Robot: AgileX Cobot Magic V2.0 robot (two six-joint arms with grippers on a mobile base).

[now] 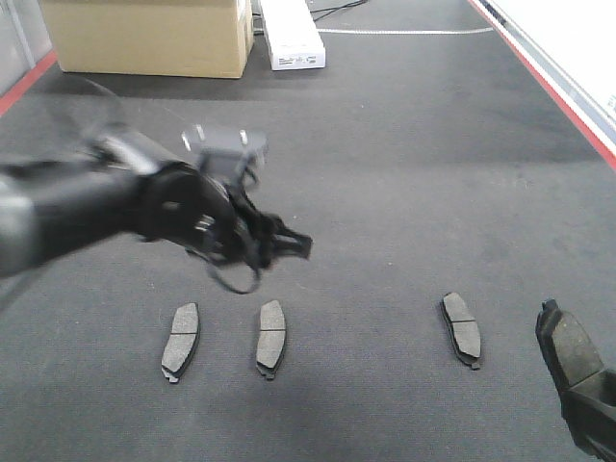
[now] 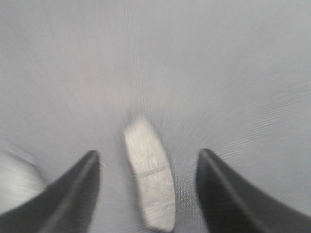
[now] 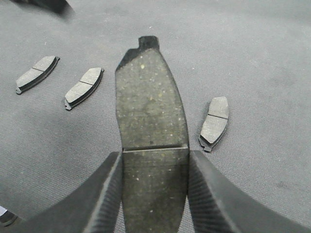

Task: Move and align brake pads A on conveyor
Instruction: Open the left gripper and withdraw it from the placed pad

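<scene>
Charcoal conveyor (image 1: 404, 173) carries three brake pads A (image 1: 271, 339) in a row | right tool (image 3: 154, 170) grips the fourth | left tool (image 2: 148, 189) spread wide, empty | we should lower ours level, parallel beside its neighbour.

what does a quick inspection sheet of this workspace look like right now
surface: dark conveyor, red edge strips.
job's things: three brake pads lie flat in a rough row, at and; the fourth brake pad is held.
clutter: nothing seen among the pads.
grippers: left gripper open above a lying pad; right gripper shut on the fourth pad.
cables: black loops at the left arm's wrist.
surroundings: cardboard box, white box at the far end.
</scene>
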